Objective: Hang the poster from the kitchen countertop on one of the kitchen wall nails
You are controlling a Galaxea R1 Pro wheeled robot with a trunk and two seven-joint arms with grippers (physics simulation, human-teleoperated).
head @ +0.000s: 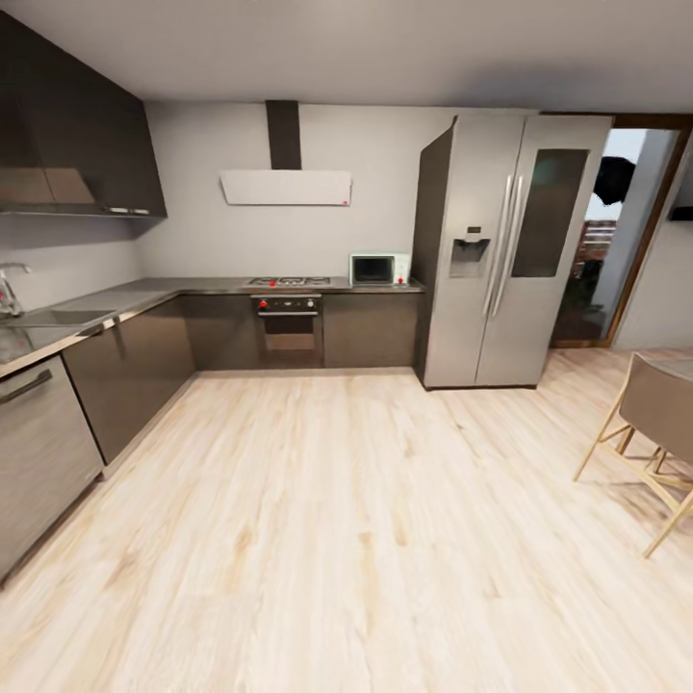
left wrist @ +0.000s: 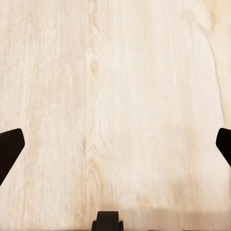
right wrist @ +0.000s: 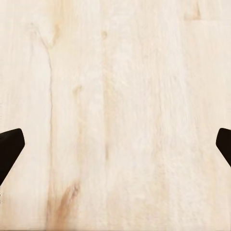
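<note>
The left gripper [left wrist: 115, 144] is seen with its jaws spread wide, nothing between them, the dark fingertips [left wrist: 9, 147] standing at the two edges of the left wrist view over pale wooden floor [left wrist: 120, 86]. The right gripper [right wrist: 115, 144] is likewise held with jaws spread and empty above the same planks. Both arms are judged to be hanging low while the base travels.

In the head view a kitchen is laid out ahead: the kitchen countertop [head: 72, 327] with its chrome tap [head: 10, 289] runs along the left, a darker bench with the gas hob [head: 287, 282] and a microwave [head: 375, 269] stands at the far wall, a steel fridge [head: 500, 250] is set beside it, and a chair [head: 645, 423] is at the right.

The step in hand is judged to be the approach, before any pickup. The poster cannot be made out on the visible stretch of bench, nor any nail on the pale wall [head: 202, 231]; its look therefore cannot be told. A turn towards the sink bench is likely called for next, so that the poster can be found
</note>
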